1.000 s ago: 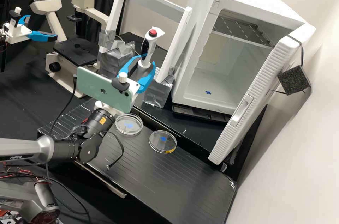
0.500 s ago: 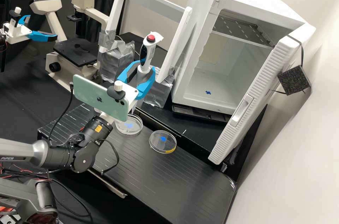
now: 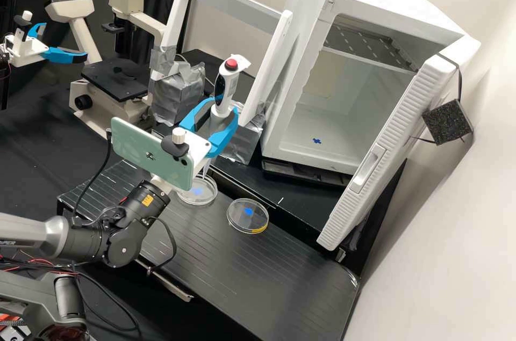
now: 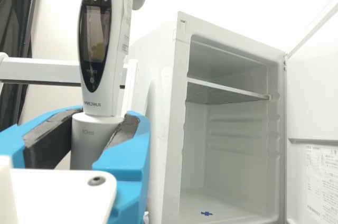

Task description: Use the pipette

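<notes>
Clasping the pipette (image 3: 228,83), the claw (image 3: 224,108) holds it tip-down at a clear round dish (image 3: 194,198).

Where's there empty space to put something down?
The black board has a wide bare patch between the yellow-marked dish and the board's front right corner. The open white cabinet's floor is bare around its blue mark. It's crowded by the other dish, where the gripper holds the pipette.
</notes>
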